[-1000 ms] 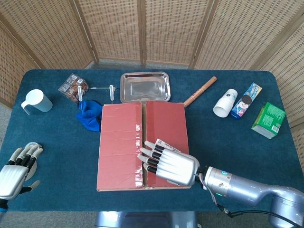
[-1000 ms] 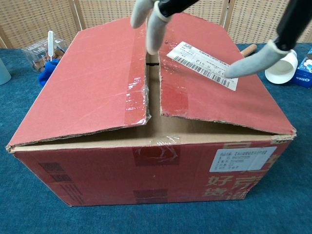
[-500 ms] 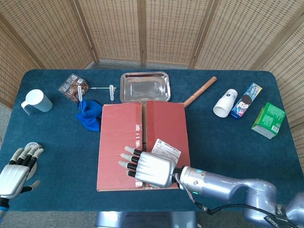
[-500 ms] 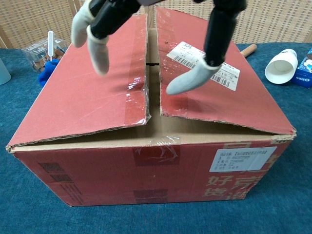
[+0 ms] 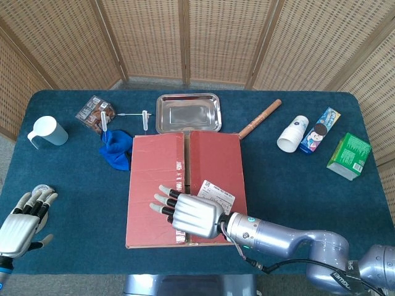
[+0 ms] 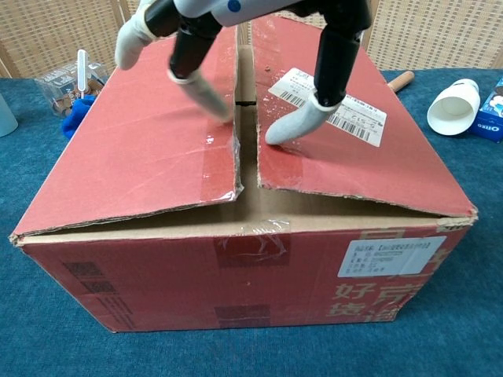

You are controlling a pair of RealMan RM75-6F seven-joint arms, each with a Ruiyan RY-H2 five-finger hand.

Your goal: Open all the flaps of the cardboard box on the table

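Note:
The red cardboard box (image 5: 154,179) stands mid-table with its two top flaps down and meeting at a central seam. In the chest view the box (image 6: 236,267) fills the frame; the left flap (image 6: 141,149) and right flap (image 6: 377,169) are slightly raised at the seam. My right hand (image 5: 188,213) lies spread over the seam near the box's front. Its thumb (image 6: 295,126) presses the right flap beside the white label (image 6: 357,118), and one finger (image 6: 206,90) touches the left flap's inner edge. It holds nothing. My left hand (image 5: 21,222) hovers empty at the table's near left, fingers apart.
Behind the box lie a metal tray (image 5: 188,113), a blue cloth (image 5: 116,150), a snack packet (image 5: 95,114) and a wooden rolling pin (image 5: 260,118). A white mug (image 5: 48,131) stands far left. A paper cup (image 5: 292,134), Oreo box (image 5: 321,129) and green carton (image 5: 349,155) sit right.
My right hand has slid left across the seam and come down, so its fingertips now touch both flaps. The flaps and the left hand have hardly moved.

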